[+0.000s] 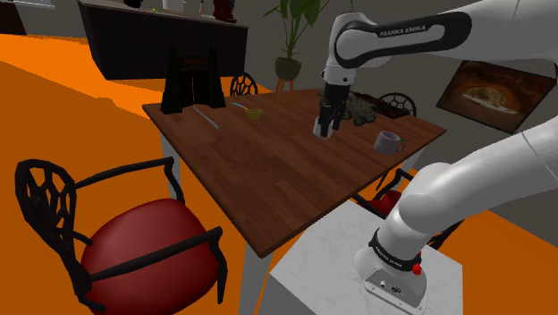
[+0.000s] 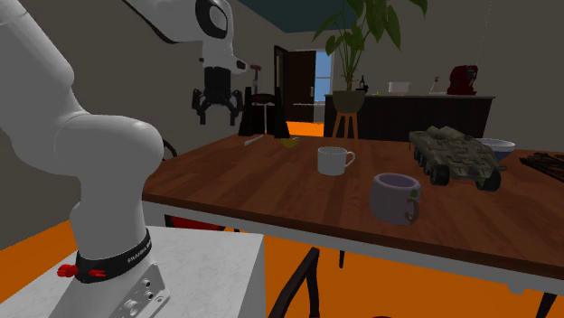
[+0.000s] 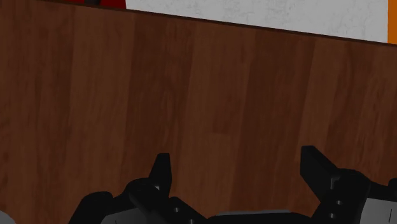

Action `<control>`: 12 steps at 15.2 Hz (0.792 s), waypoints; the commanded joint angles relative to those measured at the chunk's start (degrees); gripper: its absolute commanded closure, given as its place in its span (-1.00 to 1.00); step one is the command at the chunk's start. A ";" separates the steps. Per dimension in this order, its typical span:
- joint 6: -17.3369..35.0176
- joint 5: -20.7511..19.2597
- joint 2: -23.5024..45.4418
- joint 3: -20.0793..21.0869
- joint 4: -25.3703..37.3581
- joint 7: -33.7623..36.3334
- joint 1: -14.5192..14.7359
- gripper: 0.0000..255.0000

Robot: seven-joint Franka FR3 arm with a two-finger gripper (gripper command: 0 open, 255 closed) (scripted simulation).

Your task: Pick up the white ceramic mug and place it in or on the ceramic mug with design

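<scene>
In the second exterior view, the white stand (image 2: 203,271) sits at the far left, hard against the wooden bench (image 2: 244,181). Over the bench's left part hangs the black gripper (image 2: 217,117), spread wide with nothing in its grasp. The wrist view agrees: its two fingers (image 3: 162,168) stand apart over bare wood.

At about four o'clock from the gripper, and well apart from it, the white mug (image 2: 334,160) stands upright on the bench with its handle toward three o'clock. At four o'clock from that mug, near it but not touching, stands the greyish-purple mug (image 2: 395,197). It is also upright and has a small mark near its rim. A toy tank (image 2: 452,154) is parked at three o'clock from the white mug, and a bowl (image 2: 495,145) sits just past the tank's right end.

In the shoulder view, a red-cushioned chair (image 1: 143,242) stands at the left. There the greyish-purple mug is at four o'clock from the gripper.
</scene>
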 commanded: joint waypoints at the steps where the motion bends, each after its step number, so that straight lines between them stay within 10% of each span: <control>1: 2.37 -1.15 3.02 -1.72 1.37 -2.02 -0.84 -1.00; 12: 13.44 -2.13 21.49 -10.24 12.48 -13.27 -4.23 -1.00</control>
